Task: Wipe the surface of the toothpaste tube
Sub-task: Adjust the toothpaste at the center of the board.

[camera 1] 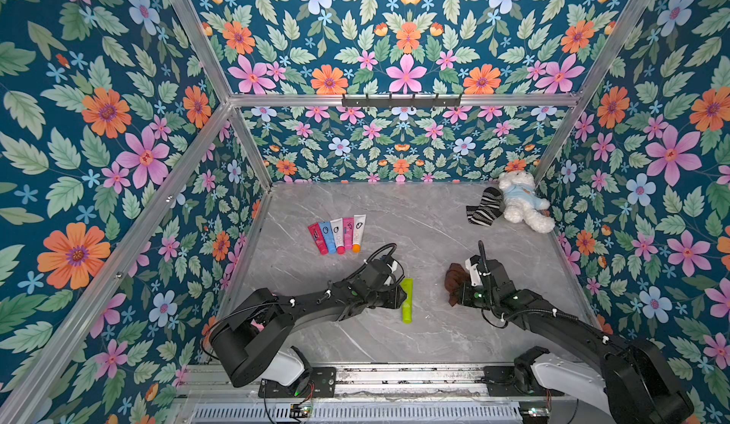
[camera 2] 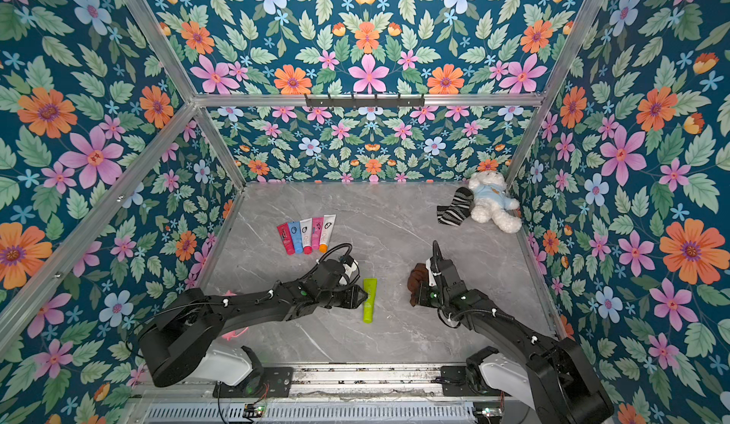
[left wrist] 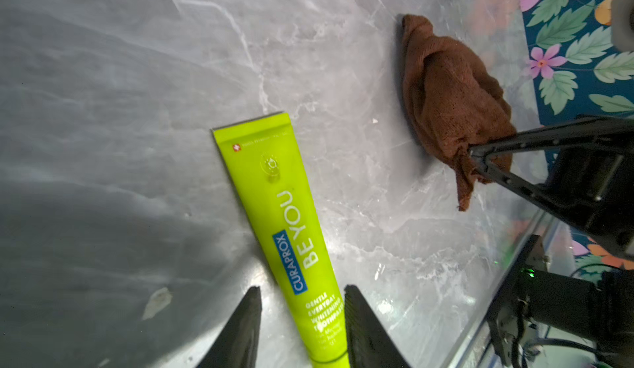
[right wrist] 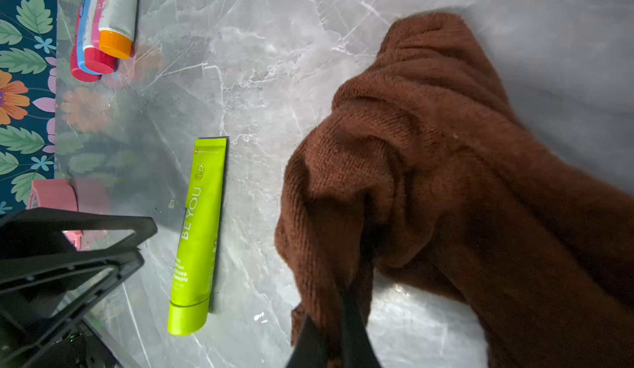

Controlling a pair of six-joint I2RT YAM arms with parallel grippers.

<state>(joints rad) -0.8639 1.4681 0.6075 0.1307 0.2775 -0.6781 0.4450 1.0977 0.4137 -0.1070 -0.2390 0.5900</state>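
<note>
A lime-green toothpaste tube [camera 1: 407, 301] [camera 2: 369, 301] lies flat on the grey marble table, its cap toward the front edge. My left gripper [left wrist: 302, 289] stands open at the tube's left side, near its middle. To the right, my right gripper [right wrist: 343, 301] is shut on a brown cloth [right wrist: 446, 164], which hangs bunched just above the table [camera 1: 454, 279]. The cloth is apart from the tube [right wrist: 197, 232].
Several coloured tubes [camera 1: 337, 234] lie in a row at the back left. A striped sock [camera 1: 484, 206] and a white teddy [camera 1: 519, 200] sit in the back right corner. A pink object [camera 2: 233, 333] lies under the left arm. Floral walls enclose the table.
</note>
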